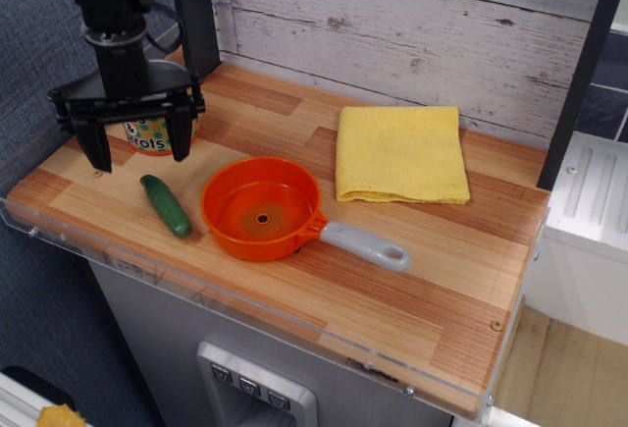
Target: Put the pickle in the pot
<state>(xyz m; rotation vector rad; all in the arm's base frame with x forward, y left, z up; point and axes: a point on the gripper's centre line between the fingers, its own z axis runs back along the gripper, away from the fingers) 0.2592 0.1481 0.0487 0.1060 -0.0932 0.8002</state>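
Observation:
The pickle is a small dark green cucumber shape lying on the wooden table near the front left, just left of the pot. The pot is a shallow orange pan with a grey looped handle pointing right, and it holds nothing. My gripper is black, open wide with both fingers pointing down, and empty. It hangs above the table just behind and slightly left of the pickle, in front of the can.
A can with coloured dots stands at the back left, partly hidden by my gripper. A folded yellow cloth lies at the back right of the pot. The table's front edge runs close to the pickle and pot.

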